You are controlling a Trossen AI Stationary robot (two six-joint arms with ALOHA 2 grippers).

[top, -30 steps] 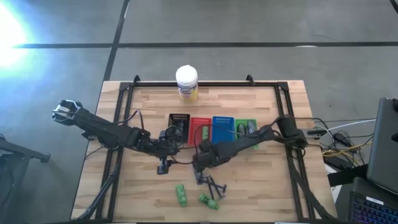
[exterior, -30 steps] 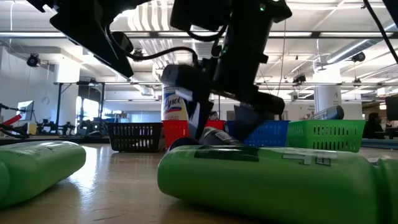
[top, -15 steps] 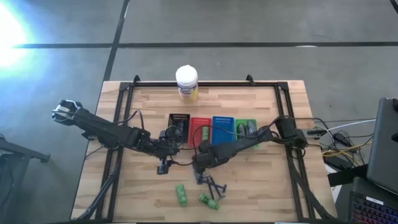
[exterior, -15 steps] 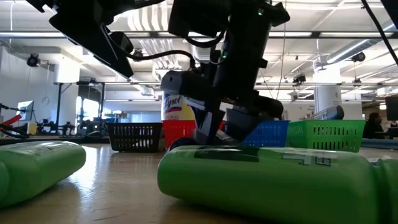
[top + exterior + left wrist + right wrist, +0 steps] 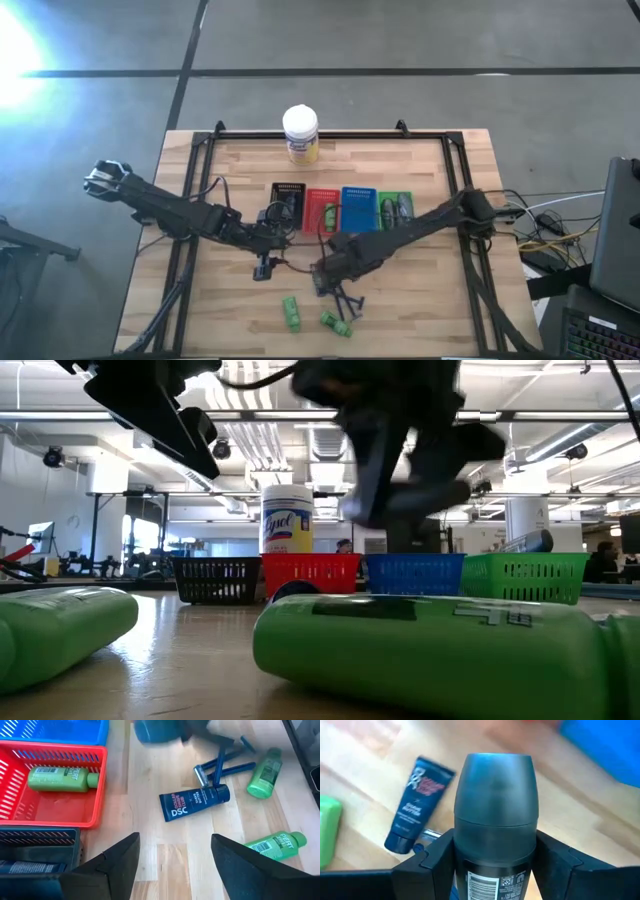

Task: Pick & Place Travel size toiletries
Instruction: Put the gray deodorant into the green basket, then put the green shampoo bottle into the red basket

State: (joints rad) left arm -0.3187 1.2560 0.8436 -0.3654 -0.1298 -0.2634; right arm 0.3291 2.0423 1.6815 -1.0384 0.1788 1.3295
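My right gripper (image 5: 495, 851) is shut on a grey-silver oval container (image 5: 495, 795). It hovers over the table's near middle (image 5: 322, 282), above a dark tube (image 5: 417, 805), blue-black razors (image 5: 345, 298) and two green bottles (image 5: 291, 312) (image 5: 335, 323) lying on their sides. My left gripper (image 5: 175, 840) is open and hovers just left of it (image 5: 265, 266), in front of the trays. One green bottle (image 5: 60, 777) lies in the red tray (image 5: 97, 785). A dark tube (image 5: 30, 867) lies in the black tray. My right gripper pinches the grey container between its two fingers (image 5: 437, 855), which lie along the sides of its lower body (image 5: 495, 870). Its rounded cap end (image 5: 495, 775) sticks out past the fingertips. The container is lifted clear of the table.
Black, red, blue and green trays (image 5: 357, 208) stand in a row at the table's middle. A white-lidded jar (image 5: 300, 133) stands at the far edge. Bare wood lies left and right of the toiletries near the near edge.
My right gripper has moved toward the table's near edge and risen from the table, carrying the grey container above the razors and tube. My left arm has kept still.
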